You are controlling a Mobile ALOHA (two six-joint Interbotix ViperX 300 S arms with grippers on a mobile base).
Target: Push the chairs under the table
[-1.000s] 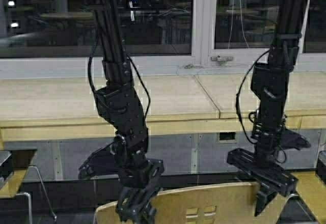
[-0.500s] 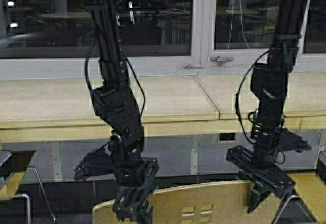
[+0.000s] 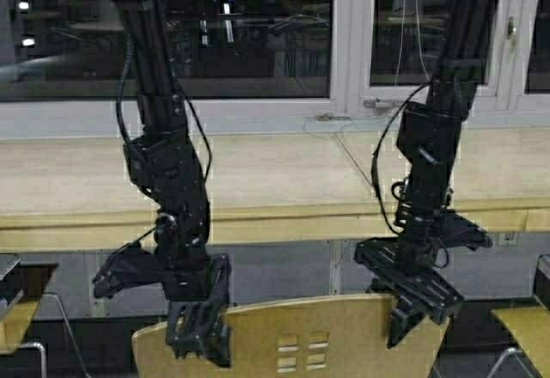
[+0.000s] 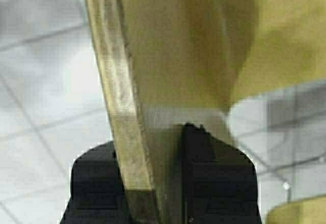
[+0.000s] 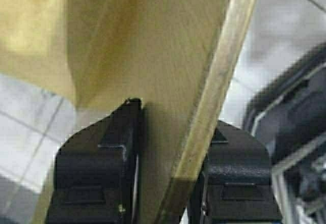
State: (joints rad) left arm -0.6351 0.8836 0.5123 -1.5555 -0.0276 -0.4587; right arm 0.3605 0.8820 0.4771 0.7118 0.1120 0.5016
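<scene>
In front of the table (image 3: 284,176), our left gripper (image 3: 199,339) and right gripper (image 3: 411,313) clamp the chair (image 3: 301,339) backrest (wrist views alone show fingers (image 4: 209,183) straddling its edge).

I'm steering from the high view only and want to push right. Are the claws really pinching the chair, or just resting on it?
Observer: Pinching. In the left wrist view, the left gripper has one finger on each side of the chair back's edge.
Operator: And the other one?
Observer: Same. In the right wrist view, the right gripper has the backrest edge wedged between its two black fingers.
Operator: What's under the chair?
Observer: Pale floor tiles with thin dark seams show past the wood.
Operator: Anything close by?
Observer: The right wrist view shows a dark framed thing beside the chair; I cannot tell what it is.
</scene>
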